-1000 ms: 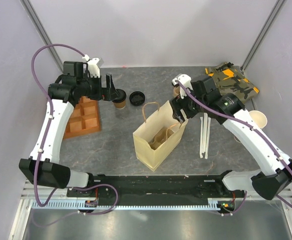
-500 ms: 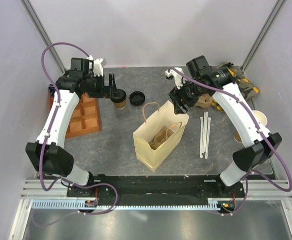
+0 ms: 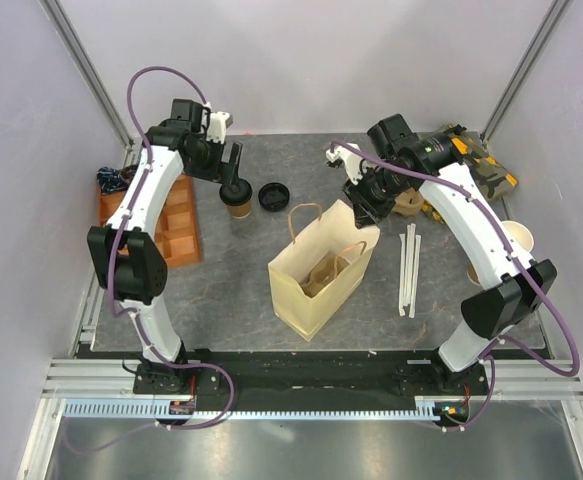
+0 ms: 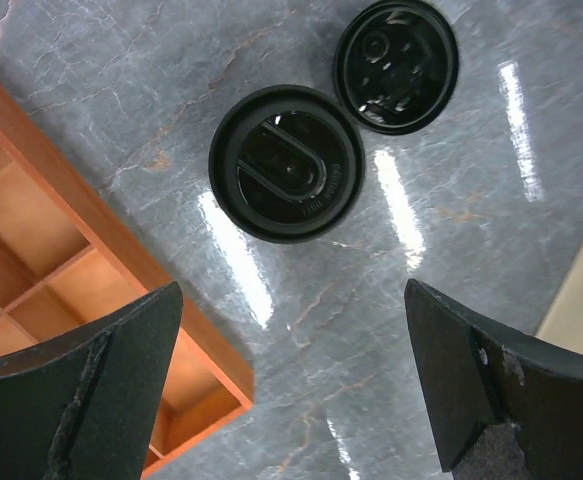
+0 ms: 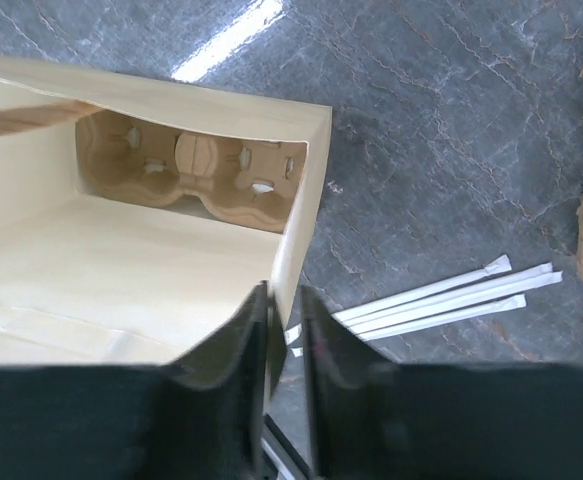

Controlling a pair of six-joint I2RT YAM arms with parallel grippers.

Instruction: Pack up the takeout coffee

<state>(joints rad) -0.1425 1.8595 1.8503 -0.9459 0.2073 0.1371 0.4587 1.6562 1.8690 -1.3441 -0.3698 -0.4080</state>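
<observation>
The takeout coffee (image 3: 237,204), a small brown cup with a black lid (image 4: 286,163), stands on the grey table left of the bag. My left gripper (image 3: 233,182) hovers just above it and is wide open, and in the left wrist view both fingers (image 4: 81,385) frame bare table just short of the cup. The tan paper bag (image 3: 306,292) stands open in the middle with a pulp cup carrier (image 5: 196,170) at its bottom. My right gripper (image 3: 363,210) sits at the bag's far right corner, and in the right wrist view the right gripper (image 5: 283,298) is narrowed around the bag's rim.
A loose black lid (image 3: 273,196) lies right of the coffee. An orange compartment tray (image 3: 176,228) sits at the left. Wrapped straws (image 3: 408,268) lie right of the bag. Pale paper cups (image 3: 516,240) and a camouflage cloth (image 3: 471,165) are at the far right.
The right gripper stayed at the bag's rim and closed down on it. The left arm swung round, and its open gripper now hangs over the cup.
</observation>
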